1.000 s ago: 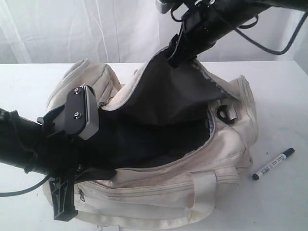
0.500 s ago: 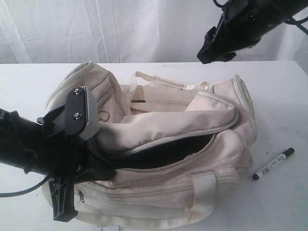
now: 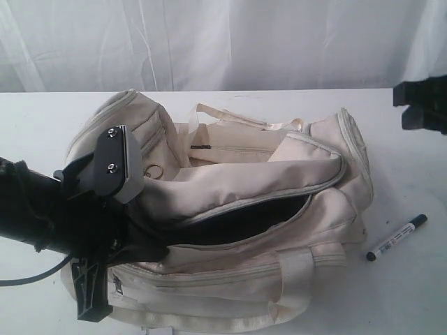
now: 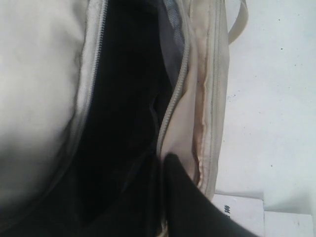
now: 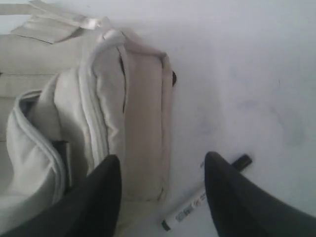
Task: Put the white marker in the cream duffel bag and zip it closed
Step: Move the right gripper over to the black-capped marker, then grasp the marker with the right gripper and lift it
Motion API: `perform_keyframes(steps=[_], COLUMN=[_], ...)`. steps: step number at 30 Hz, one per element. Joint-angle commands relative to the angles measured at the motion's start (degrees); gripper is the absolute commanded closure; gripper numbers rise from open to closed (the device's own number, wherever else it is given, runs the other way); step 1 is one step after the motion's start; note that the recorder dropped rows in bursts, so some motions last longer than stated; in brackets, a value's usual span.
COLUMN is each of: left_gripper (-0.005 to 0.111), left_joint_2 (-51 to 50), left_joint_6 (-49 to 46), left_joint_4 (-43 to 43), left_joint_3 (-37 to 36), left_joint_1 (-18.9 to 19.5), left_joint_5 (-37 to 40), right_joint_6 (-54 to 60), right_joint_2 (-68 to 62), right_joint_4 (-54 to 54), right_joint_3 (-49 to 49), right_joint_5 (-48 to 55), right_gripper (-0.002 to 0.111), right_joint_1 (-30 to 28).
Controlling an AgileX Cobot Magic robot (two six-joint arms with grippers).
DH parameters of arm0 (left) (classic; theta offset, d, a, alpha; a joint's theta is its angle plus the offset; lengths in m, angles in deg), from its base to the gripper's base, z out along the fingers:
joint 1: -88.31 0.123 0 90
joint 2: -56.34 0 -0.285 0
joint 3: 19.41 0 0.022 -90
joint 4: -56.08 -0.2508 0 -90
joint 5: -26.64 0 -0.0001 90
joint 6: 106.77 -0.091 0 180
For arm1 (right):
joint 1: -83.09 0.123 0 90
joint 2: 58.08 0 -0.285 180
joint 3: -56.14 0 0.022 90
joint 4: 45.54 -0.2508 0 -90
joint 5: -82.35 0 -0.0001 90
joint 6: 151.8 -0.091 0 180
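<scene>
my right gripper (image 5: 162, 165), wide and empty, hangs above the white marker (image 5: 189, 211) slanting beside the cream duffel bag (image 5: 140, 123); left gripper (image 4: 162, 165) seemingly pinches its rim.

A flat white matte tabletop (image 3: 42, 118) runs back to a pale white pleated fabric curtain (image 3: 209, 42) hanging behind its far edge, all softly, evenly lit.

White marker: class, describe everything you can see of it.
The white marker is a slim pen with a white barrel bearing small dark print, a dark cap at one end and a dark tip at the other. It lies flat on the white table beside one end of the cream duffel bag, not touching it. Nothing holds it.
</scene>
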Motion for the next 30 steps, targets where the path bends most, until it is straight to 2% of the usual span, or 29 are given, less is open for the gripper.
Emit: perform_keyframes(steps=[1, 6, 9, 13, 30], left_gripper=[0.107, 0.107, 0.107, 0.107, 0.107], left_joint_2=[0.0, 0.0, 0.0, 0.0, 0.0], left_joint_6=[0.2, 0.2, 0.2, 0.2, 0.2], left_joint_4=[1.2, 1.4, 2.6, 2.8, 3.5], left_joint_3=[-0.5, -0.5, -0.5, -0.5, -0.5], left_joint_1=[-0.4, -0.4, -0.4, -0.4, -0.4], left_joint_5=[1.5, 1.5, 1.5, 1.9, 3.3], right_joint_6=[-11.0, -34.4, -42.9, -45.4, -45.6], right_joint_2=[2.0, 2.0, 1.2, -3.2, -16.1], right_joint_4=[1.2, 11.4, 14.2, 14.2, 14.2], right_joint_3=[9.1, 19.9, 23.7, 24.3, 24.0], right_joint_5=[-4.3, -9.9, -16.6, -22.2, -32.5], right_gripper=[0.060, 0.060, 0.060, 0.060, 0.060], right_joint_1=[-1.0, -1.0, -1.0, -1.0, -1.0])
